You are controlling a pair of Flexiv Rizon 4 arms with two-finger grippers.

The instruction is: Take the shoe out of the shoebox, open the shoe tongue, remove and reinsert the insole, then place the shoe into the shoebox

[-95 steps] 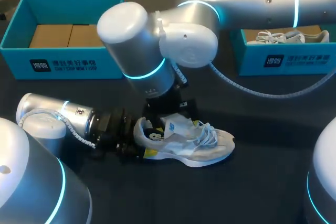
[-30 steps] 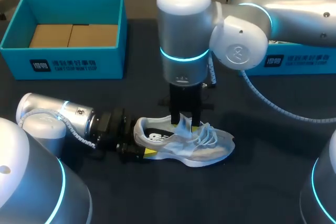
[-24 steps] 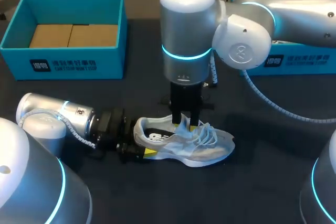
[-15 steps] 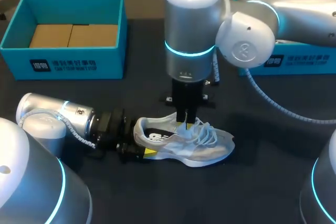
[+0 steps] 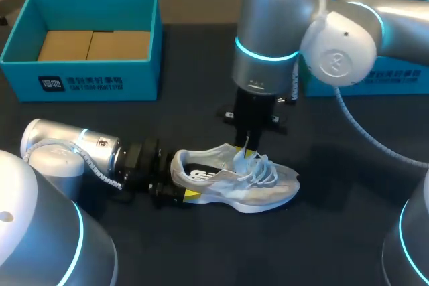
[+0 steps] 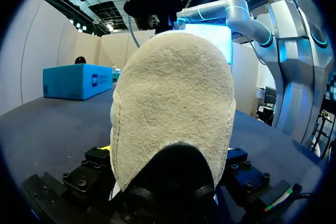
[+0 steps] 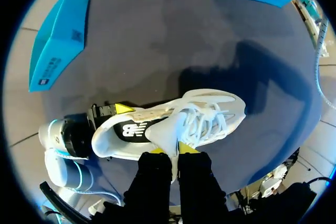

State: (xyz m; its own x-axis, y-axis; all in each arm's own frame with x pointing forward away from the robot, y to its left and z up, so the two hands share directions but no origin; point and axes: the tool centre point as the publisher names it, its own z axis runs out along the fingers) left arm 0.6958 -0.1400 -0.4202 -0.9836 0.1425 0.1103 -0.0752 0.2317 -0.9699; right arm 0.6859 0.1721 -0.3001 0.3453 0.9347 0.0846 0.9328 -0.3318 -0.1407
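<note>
At the right gripper [image 7: 170,149], the fingertips are pressed together on the thin white fabric tongue [image 7: 167,129], which is drawn upright above the laces [image 7: 207,119]. The left gripper [image 5: 177,180] is clamped across the heel of the pale grey-and-white lace-up sneaker [image 5: 234,180]. The sneaker lies on the dark worktop [image 5: 335,232] at lower centre of the head view, outside the teal cardboard shoebox [image 5: 80,84] at upper left.

Risks, as judged:
- The pinch looks shallow, so the tongue may slip free.
- A harder pull could lift the toe or twist the heel from the left clamp.
- Tight laces may keep the opening too narrow for the insole.

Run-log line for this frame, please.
step: opening tongue | left tool: shut on shoe heel | right tool: shut on tongue, raised | shoe: on table
</note>
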